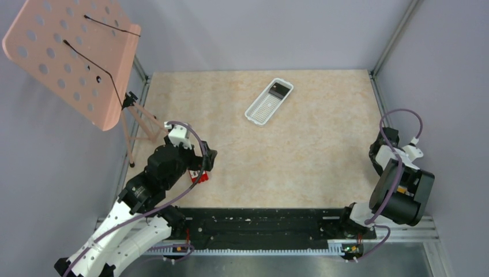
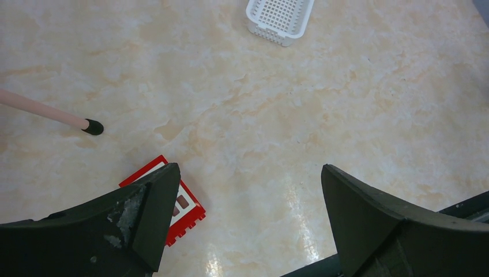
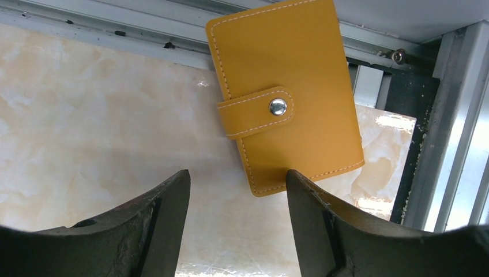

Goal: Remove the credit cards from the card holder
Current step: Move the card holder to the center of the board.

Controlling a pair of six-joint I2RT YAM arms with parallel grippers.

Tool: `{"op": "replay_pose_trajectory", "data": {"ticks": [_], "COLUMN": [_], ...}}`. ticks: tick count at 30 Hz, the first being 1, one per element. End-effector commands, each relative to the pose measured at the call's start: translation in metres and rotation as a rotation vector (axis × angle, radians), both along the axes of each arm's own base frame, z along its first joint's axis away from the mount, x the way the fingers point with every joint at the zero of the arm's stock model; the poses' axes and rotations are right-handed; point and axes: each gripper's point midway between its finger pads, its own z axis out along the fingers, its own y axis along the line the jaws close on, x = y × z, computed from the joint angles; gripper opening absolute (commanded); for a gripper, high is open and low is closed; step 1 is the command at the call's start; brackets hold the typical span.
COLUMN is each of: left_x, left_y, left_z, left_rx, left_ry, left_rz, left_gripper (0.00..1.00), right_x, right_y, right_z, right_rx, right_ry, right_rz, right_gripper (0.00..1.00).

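Observation:
The card holder is a closed tan-yellow leather wallet with a snap tab. It shows clearly only in the right wrist view, leaning against the metal rail. My right gripper is open just short of its near edge, and the right fingertip overlaps its corner in the picture. In the top view the right gripper is at the table's right edge, and the arm hides most of the holder. My left gripper is open and empty over the table at the left. No credit cards are in view.
A flat red-framed piece lies under my left finger, also in the top view. A white slotted tray with a small dark item sits at the back centre. A pink perforated stand stands at the left, its foot on the table.

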Motion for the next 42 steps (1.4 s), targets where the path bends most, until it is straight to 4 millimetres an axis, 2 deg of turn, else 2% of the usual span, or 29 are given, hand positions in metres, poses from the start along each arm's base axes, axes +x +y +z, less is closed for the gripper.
{"op": "replay_pose_trajectory", "data": {"ticks": [1,8,19,28,30,32,38,42], "left_x": [0.004,0.004,0.003,0.002,0.001,0.002,0.001,0.001], "left_y": [0.002,0.001,-0.001,0.000,0.000,0.000,0.001,0.001], "left_z": [0.005,0.004,0.005,0.006,0.007,0.007,0.008,0.008], "left_rx": [-0.001,0.005,0.001,-0.006,-0.007,-0.007,-0.007,-0.005], "left_ry": [-0.036,-0.034,-0.037,-0.044,-0.046,-0.049,-0.055,-0.059], "left_rz": [0.014,0.004,-0.011,-0.010,-0.009,-0.008,-0.009,-0.009], "left_gripper": [0.97,0.97,0.96,0.95,0.95,0.95,0.95,0.95], "right_x": [0.000,-0.010,-0.021,-0.025,-0.027,-0.027,-0.012,0.008], "right_y": [-0.008,-0.009,-0.014,-0.014,-0.015,-0.016,-0.011,0.003], "right_z": [0.002,0.006,0.016,0.010,0.011,0.013,0.028,0.034], "right_rx": [-0.020,-0.040,-0.083,-0.081,-0.086,-0.092,-0.127,-0.129], "right_ry": [-0.016,0.012,0.055,0.095,0.097,0.093,0.043,-0.006], "right_rz": [-0.040,-0.068,-0.093,-0.107,-0.109,-0.112,-0.031,0.083], "right_gripper": [0.62,0.59,0.63,0.55,0.52,0.43,0.01,0.00]}}
